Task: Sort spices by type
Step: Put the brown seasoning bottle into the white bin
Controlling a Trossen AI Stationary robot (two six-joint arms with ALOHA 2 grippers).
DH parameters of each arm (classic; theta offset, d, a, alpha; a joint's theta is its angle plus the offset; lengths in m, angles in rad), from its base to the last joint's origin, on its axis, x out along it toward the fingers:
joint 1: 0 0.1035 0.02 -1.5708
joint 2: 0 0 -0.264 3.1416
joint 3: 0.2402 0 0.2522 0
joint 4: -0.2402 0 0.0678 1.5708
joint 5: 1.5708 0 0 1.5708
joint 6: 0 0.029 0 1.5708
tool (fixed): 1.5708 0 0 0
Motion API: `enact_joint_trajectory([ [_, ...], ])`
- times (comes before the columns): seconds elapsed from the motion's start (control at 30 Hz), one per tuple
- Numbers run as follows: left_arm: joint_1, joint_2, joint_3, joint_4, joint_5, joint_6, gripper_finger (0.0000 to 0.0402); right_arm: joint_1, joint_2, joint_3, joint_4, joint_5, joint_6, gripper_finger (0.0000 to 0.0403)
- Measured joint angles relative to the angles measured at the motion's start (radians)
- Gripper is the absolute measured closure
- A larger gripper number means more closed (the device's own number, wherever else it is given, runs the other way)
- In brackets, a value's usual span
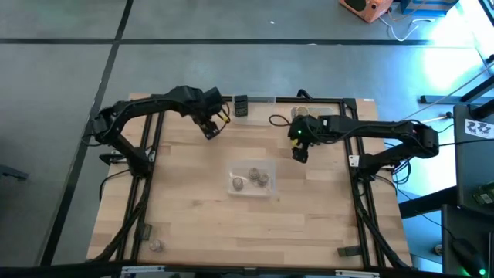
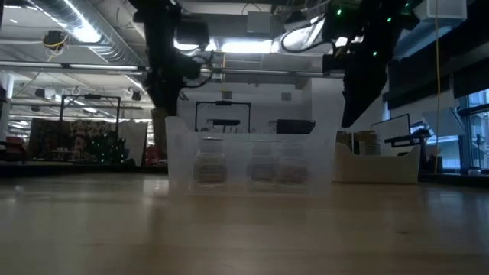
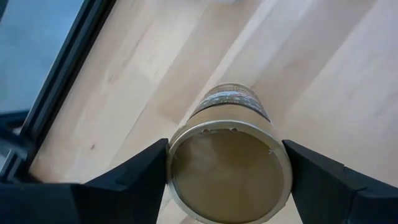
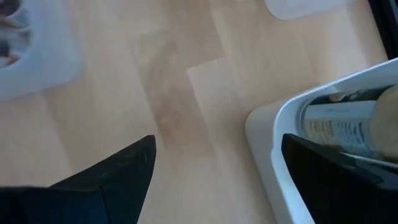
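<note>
My left gripper (image 1: pixel 210 129) hangs above the table's far left part, shut on a round tan-topped spice jar (image 3: pixel 227 168). The clear bin (image 1: pixel 251 193) stands at the table's middle with three small grey-brown jars (image 1: pixel 253 177) inside. My right gripper (image 4: pixel 217 162) is open with nothing between its fingers. It hovers over bare wood beside the white tray (image 4: pixel 273 124), where labelled jars (image 4: pixel 348 124) stand upright. A dark boxy container (image 1: pixel 241 106) stands at the far edge. My left gripper pinches the tan-topped jar between its two fingers, one on each side of the lid end (image 3: pixel 171 165). The fingers come steeply from above. The jar hangs below them with its lid toward the wrist, lifted clear of the table.
The white tray (image 2: pixel 378 166) sits at the far right, near my right arm. A second clear container (image 4: pixel 305 6) lies to the left of it. One small jar (image 1: pixel 157 245) stands alone near the front left corner. Bare wood spreads around the clear bin (image 2: pixel 248 156).
</note>
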Motion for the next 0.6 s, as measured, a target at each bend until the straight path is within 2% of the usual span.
enact_joint_trajectory([
  [0.33,-0.137,0.14,0.193,0.009,-0.001,-0.001,0.0136,0.191,-0.11,0.0,-0.045,0.117,0.153,0.0056],
  [0.6,-0.19,0.255,0.347,0.003,0.0,0.046,0.0135,0.327,-0.123,-0.003,-0.094,0.286,0.261,0.0056],
])
